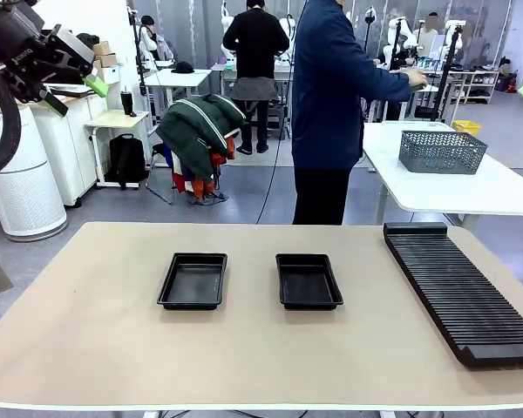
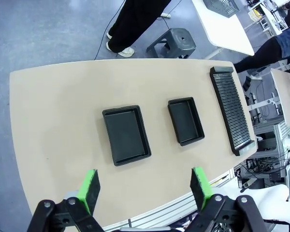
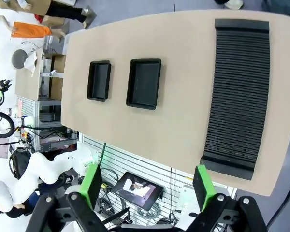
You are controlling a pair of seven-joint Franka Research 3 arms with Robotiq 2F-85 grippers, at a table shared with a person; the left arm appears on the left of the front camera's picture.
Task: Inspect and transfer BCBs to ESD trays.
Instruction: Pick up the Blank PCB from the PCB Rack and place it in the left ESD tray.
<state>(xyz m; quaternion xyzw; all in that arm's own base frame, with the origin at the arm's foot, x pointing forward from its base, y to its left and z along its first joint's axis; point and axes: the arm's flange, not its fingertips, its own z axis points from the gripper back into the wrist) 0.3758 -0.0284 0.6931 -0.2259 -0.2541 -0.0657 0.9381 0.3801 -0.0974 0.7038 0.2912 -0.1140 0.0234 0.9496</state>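
As L gripper (image 2: 144,171) & R gripper (image 3: 147,168) jaws stand wide, person (image 1: 331,113) cut off at top edge.

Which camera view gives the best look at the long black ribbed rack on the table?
The right wrist view: the rack lies whole and large, seen from above, its ribs distinct. The front view shows the rack at a slant, cut at the right edge. The left wrist view shows the rack whole but small.
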